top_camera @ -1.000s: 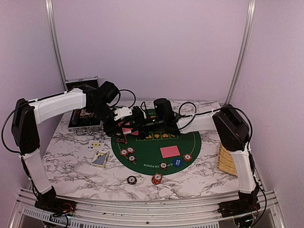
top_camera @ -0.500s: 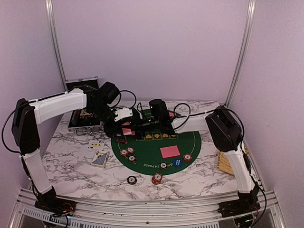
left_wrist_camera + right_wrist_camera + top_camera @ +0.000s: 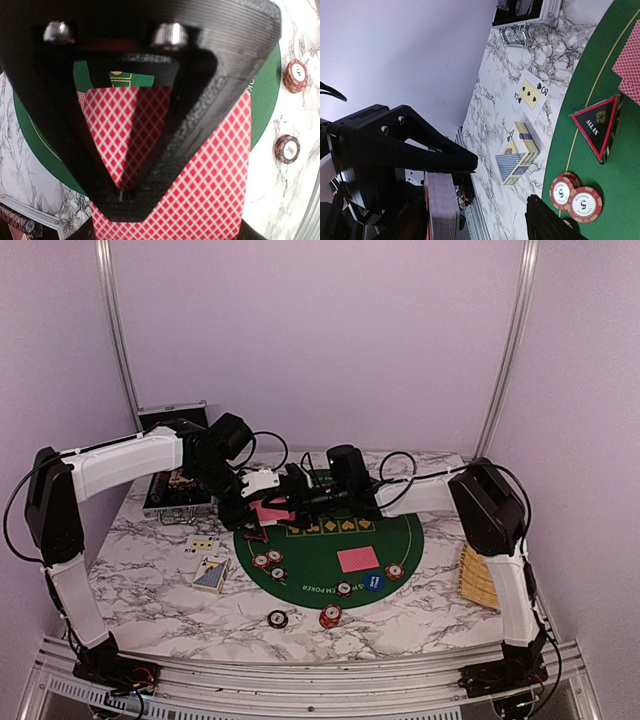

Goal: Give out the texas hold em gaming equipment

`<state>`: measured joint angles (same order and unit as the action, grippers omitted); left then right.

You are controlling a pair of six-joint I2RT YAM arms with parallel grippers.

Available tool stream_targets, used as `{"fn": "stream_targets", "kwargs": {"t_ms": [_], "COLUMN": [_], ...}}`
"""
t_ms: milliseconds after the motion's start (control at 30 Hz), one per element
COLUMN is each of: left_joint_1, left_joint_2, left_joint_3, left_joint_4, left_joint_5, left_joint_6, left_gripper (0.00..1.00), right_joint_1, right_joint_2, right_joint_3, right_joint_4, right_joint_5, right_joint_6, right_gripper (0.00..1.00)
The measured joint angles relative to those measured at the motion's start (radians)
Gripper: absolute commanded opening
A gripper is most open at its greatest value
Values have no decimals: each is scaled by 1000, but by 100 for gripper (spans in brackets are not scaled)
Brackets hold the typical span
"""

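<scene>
A marble table carries a green half-round poker mat (image 3: 400,540), seen from above. Both arms meet over the mat's far left edge.

The left gripper (image 3: 120,192) is clamped tight on a deck (image 3: 215,175) of red-backed cards and holds it in the air above the mat. The right gripper (image 3: 298,495) faces it from the right. In the right wrist view its jaws stand apart, with the deck's edge lying in the gap between them. I cannot tell whether either finger of the right gripper touches a card.

Other gear is already laid out. One face-down card (image 3: 358,559) lies mid-mat. A cluster of orange-red chips (image 3: 268,562) sits on the mat's left side, just beside a dark triangular marker (image 3: 599,127) reading "ALL IN". A blue chip (image 3: 375,582) and more chips lie along the near rim. Two further chips (image 3: 277,619) sit off the mat on bare marble. Left of the mat are a face-up card (image 3: 531,95) and what looks like a card box (image 3: 516,159). A black case (image 3: 175,455) sits at the far left and a wicker tray (image 3: 478,575) at the right edge.

The step in hand looks like dealing: the right gripper taking a card off the held deck. Next, it would need to pinch one card only, slide it free without dragging its neighbours, and lay it at a player's place.
</scene>
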<state>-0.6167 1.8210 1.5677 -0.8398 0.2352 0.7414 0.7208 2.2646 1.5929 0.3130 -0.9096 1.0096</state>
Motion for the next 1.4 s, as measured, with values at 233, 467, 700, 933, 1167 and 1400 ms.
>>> {"fn": "stream_targets", "kwargs": {"t_ms": [233, 467, 700, 933, 1167, 1400], "left_joint_1": [-1, -1, -1, -1, 0, 8], "left_joint_2": [0, 0, 0, 11, 13, 13], "left_joint_3": [0, 0, 0, 0, 0, 0], "left_joint_4": [0, 1, 0, 1, 1, 5], "left_joint_5": [-1, -2, -13, -27, -35, -35], "left_joint_6": [3, 2, 3, 3, 3, 3], "left_gripper": [0, 0, 0, 0, 0, 0], "right_joint_1": [-3, -10, -13, -17, -31, -66], "right_joint_2": [-48, -90, -90, -100, -121, -145], "right_joint_3": [-60, -115, -117, -117, -117, -119], "right_joint_4": [-6, 11, 43, 42, 6, -46], "right_joint_5": [3, 2, -6, -9, -11, -21], "right_joint_6": [0, 22, 40, 39, 25, -8], "right_gripper": [66, 51, 28, 7, 0, 0]}}
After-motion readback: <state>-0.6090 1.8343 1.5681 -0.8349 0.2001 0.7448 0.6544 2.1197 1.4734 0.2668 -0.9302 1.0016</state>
